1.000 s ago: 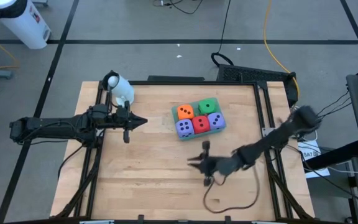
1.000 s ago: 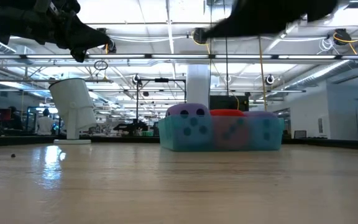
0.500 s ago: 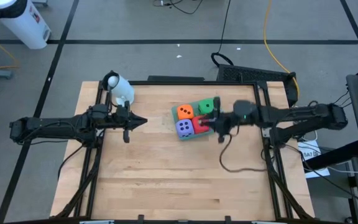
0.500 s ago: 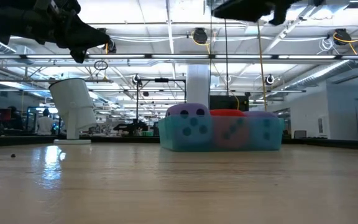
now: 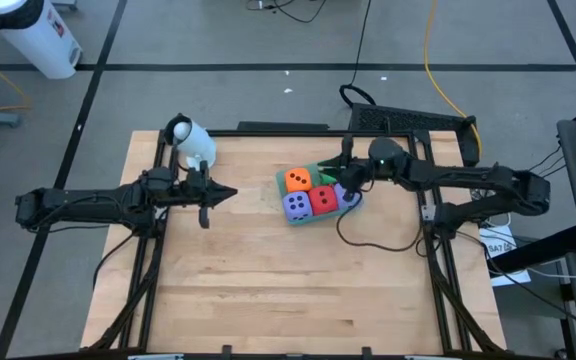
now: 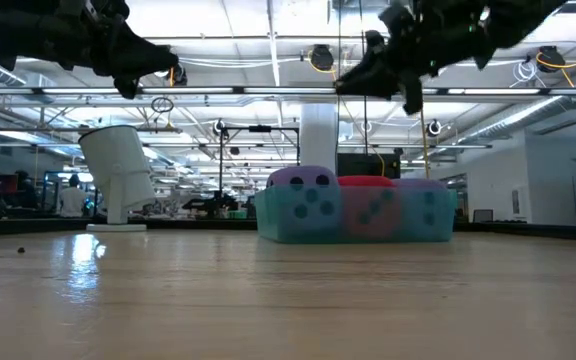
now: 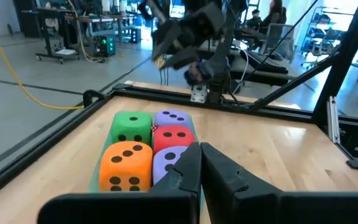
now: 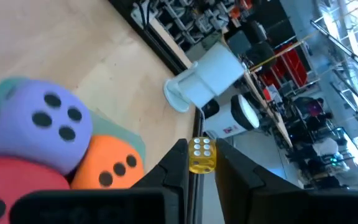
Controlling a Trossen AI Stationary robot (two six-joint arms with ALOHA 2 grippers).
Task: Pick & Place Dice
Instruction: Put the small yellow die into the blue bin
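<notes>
swung back over the dice (image 5: 317, 191) in half a second: right gripper (image 5: 340, 181) above them, pinching a small yellow die (image 8: 201, 155); left gripper (image 5: 230, 196) shut, empty, well apart.

purple dice (image 7: 173, 119): 2 | orange die (image 5: 297, 180): 1 | red die (image 5: 323, 199): 1 | green die (image 7: 132, 126): 1 | small yellow die (image 8: 201, 155): 1

A light wooden bench (image 5: 268, 290) in a black metal frame stands on a grey floor (image 5: 218, 90) crossed by dark lines. A yellow cable (image 5: 434, 70) trails across that floor. Beyond the bench, the low view shows a white pillar (image 6: 319, 135), ceiling pipework and bright strip lights (image 6: 268, 20).
</notes>
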